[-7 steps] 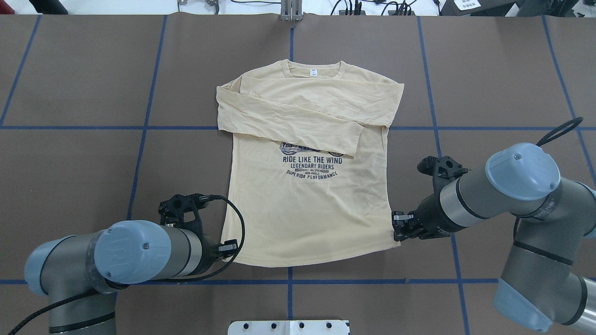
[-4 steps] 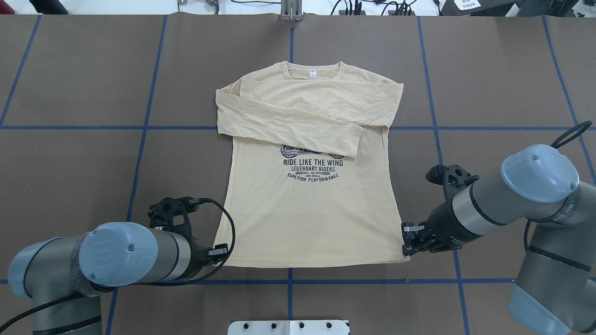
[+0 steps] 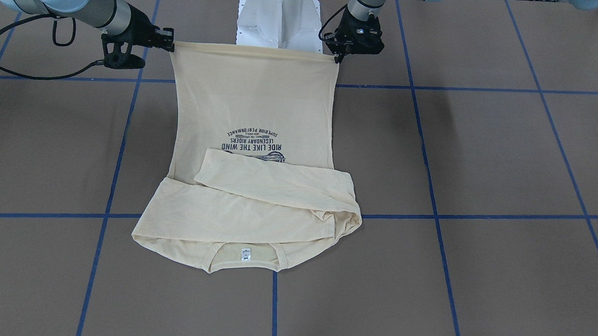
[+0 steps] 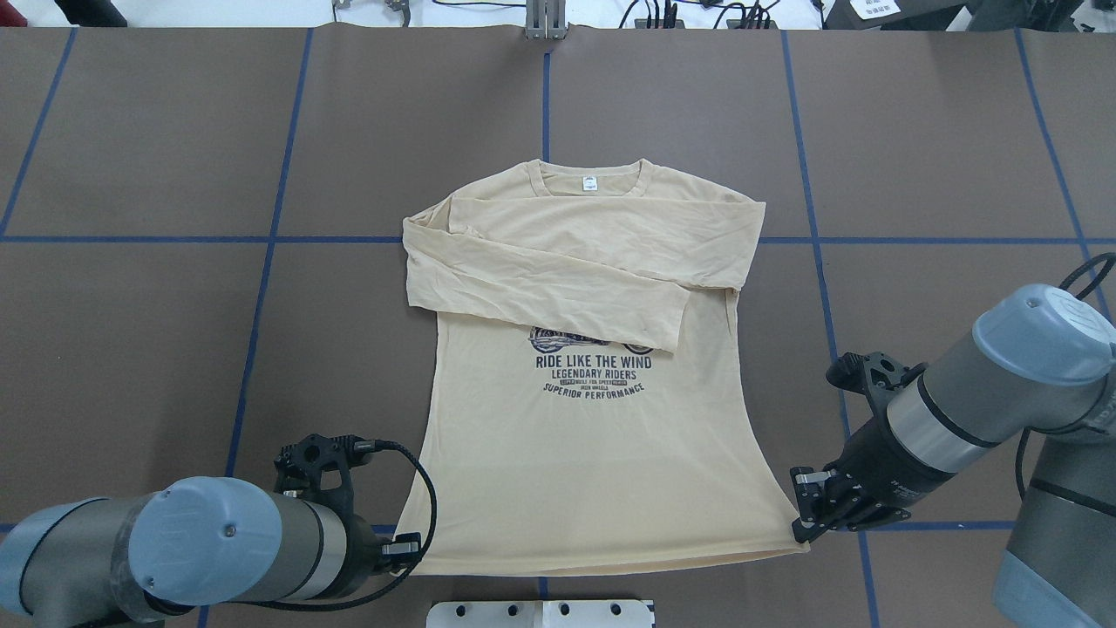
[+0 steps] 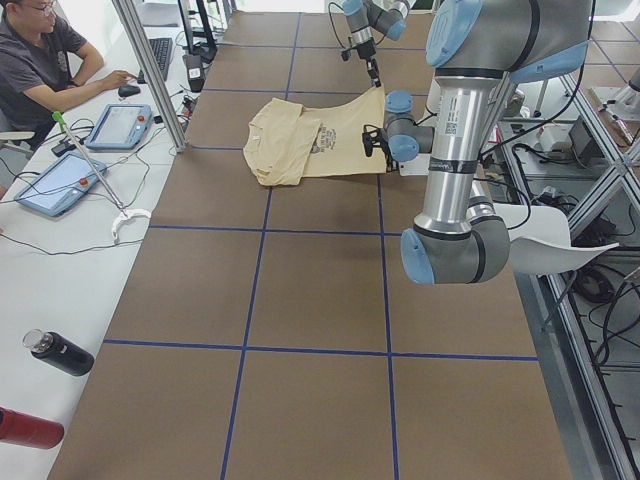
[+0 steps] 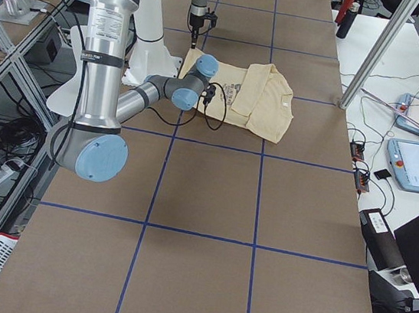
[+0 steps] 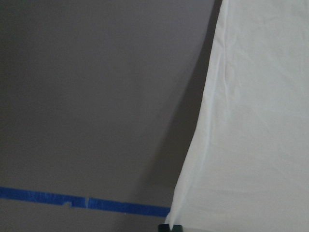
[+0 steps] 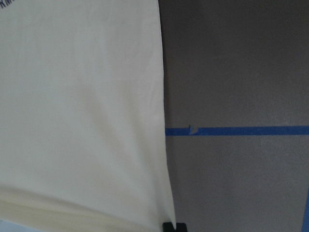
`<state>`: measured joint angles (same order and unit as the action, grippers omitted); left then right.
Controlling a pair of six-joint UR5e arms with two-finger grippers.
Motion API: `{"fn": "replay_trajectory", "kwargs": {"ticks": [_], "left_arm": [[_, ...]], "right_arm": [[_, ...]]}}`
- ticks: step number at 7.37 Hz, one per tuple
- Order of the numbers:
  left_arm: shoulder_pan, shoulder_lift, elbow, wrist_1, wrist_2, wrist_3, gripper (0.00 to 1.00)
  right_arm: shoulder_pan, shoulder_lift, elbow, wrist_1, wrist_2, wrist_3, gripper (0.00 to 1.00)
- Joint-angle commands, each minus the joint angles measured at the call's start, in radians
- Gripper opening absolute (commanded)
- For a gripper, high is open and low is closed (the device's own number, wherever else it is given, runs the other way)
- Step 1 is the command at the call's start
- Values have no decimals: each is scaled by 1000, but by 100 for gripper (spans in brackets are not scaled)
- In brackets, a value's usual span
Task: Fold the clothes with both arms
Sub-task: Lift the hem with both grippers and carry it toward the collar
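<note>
The cream-yellow long-sleeved shirt lies front up with both sleeves folded across the chest, above the navy print. The collar with its white label points away from the robot. My left gripper is shut on the left hem corner, and my right gripper is shut on the right hem corner. In the front-facing view the hem is stretched taut between the right gripper and the left gripper, close to the robot's base. Each wrist view shows the shirt's side edge running down to a black fingertip.
The white pedestal base stands just behind the hem. Blue tape lines grid the brown table cover. An operator sits at a side bench with tablets. Two bottles stand on that bench.
Both grippers have moved back toward the robot with the hem corners in them. The whole shirt has slid toward the robot and the hem has spread wider.
</note>
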<state>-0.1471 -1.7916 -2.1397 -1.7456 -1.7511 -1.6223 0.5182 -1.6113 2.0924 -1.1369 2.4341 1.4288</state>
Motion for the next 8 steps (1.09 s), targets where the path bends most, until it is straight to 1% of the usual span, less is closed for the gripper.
{"fn": "replay_trajectory", "kwargs": {"ticks": [1, 2, 3, 4, 5, 6, 7, 8], "left_arm": [[3, 21, -82, 7, -2, 1, 0], [-50, 17, -86, 8, -2, 12, 0], [-143, 11, -86, 8, -40, 18, 0], [-232, 3, -86, 6, -112, 18, 0], [-305, -46, -71, 8, -140, 18, 0], [-371, -110, -4, 8, -142, 19, 0], [-421, -167, 73, 9, -152, 68, 0], [-477, -199, 139, 8, -157, 84, 0]], "right_arm": [[9, 13, -14, 11, 2, -7, 0], [73, 51, -25, 11, -9, -13, 0], [144, 85, -32, 11, -7, -14, 0], [211, 121, -51, 9, -7, -16, 0], [261, 170, -99, 8, -7, -19, 0], [301, 200, -157, 9, -9, -31, 0], [365, 246, -208, 3, 2, -65, 0], [399, 272, -248, 3, 2, -70, 0]]}}
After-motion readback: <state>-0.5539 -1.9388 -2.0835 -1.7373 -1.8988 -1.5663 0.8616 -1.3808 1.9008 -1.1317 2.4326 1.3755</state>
